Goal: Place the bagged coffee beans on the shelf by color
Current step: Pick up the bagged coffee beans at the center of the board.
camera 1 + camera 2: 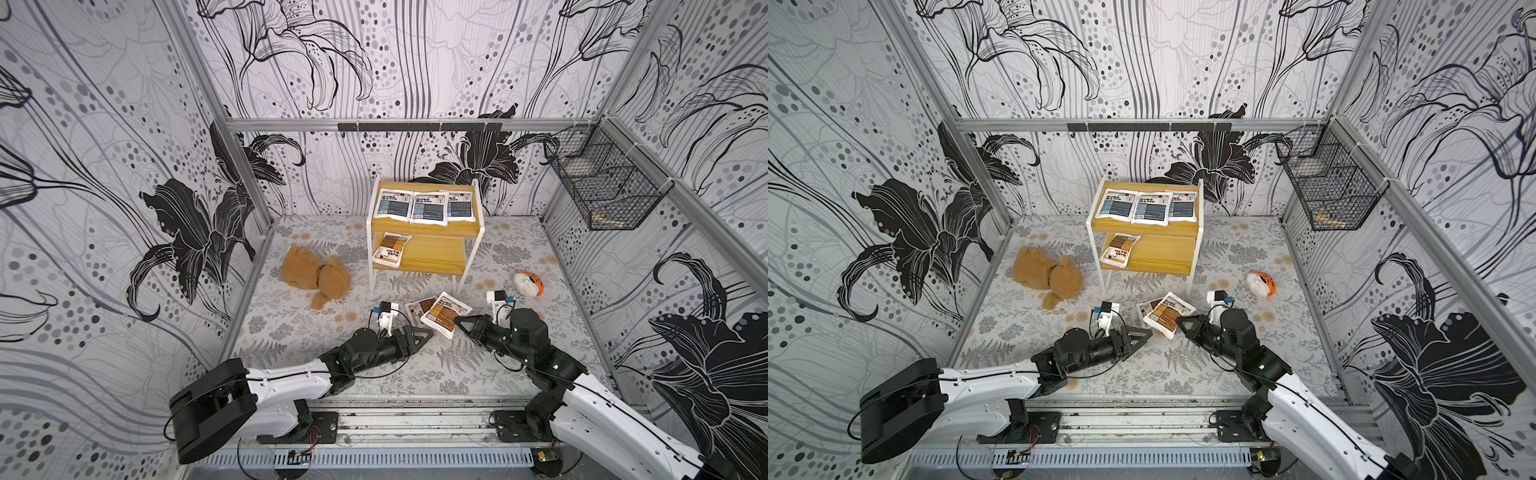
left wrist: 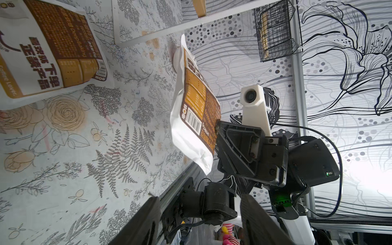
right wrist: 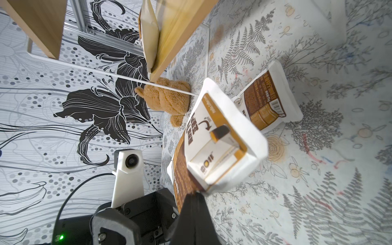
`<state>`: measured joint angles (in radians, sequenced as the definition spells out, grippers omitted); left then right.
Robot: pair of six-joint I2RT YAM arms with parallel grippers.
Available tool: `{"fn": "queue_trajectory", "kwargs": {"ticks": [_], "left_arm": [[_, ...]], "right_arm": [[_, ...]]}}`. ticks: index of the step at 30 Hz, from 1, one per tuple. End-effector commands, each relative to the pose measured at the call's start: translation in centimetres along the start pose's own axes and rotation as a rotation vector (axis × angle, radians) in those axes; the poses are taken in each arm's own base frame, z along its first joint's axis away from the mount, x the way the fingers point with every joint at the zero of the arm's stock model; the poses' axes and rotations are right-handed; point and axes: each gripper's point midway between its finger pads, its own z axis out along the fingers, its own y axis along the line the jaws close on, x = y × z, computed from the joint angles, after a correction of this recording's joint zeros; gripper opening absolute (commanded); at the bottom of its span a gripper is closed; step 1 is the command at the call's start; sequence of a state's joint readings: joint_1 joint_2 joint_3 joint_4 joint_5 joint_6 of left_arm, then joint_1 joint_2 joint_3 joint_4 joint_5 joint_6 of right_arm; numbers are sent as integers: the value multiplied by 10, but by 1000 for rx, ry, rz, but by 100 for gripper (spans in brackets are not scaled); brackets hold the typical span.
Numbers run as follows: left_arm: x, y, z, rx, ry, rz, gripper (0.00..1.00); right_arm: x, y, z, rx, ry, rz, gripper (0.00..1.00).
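While the right claw (image 1: 457,321) is clenching a brown pouch (image 1: 445,313) tilted up from the tabletop (image 1: 291,332), the left claw (image 1: 429,331) is hanging released, empty. The next move is likely passing the pouch to the left claw.

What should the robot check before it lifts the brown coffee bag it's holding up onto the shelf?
1. Right gripper shut on the held brown pouch: ok, though only by its edge.
2. Left gripper open and off that pouch: ok.
3. Free room on the lower board beside the shelved brown pouch: ok.
4. Top board holds only blue pouches: ok.
5. Loose brown pouch apart from the held one: ok.
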<state>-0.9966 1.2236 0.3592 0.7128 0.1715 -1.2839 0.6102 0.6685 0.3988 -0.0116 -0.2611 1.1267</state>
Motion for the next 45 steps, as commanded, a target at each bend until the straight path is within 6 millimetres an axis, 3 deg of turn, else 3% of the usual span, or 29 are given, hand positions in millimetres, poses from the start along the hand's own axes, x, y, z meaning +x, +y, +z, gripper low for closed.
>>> {"fn": "queue_trajectory", "kwargs": {"ticks": [1,7,15,24,30,31,35,42,45], "left_arm": [[-7,-33,9,89,-26,24,65],[-3,-39,22,101,-10,31,63],[-2,-38,23,107,-14,24,53],[-1,-39,24,110,-5,23,26],[1,-39,21,102,7,33,14],[1,-39,20,99,9,40,12],[2,-34,14,50,39,91,5],[-6,-29,-12,5,168,194,3],[-8,-40,-25,22,246,254,3]], "right_arm": [[-8,24,-6,-74,-25,16,0],[-6,31,-10,-105,-24,26,0],[2,34,-10,-120,6,22,0],[14,41,-1,-123,41,-2,0],[16,41,-2,-114,47,-20,0],[15,41,-4,-107,44,-27,3],[12,35,-9,-29,41,-76,43],[9,28,-21,118,104,-168,82],[2,32,-19,120,175,-180,87]]}}
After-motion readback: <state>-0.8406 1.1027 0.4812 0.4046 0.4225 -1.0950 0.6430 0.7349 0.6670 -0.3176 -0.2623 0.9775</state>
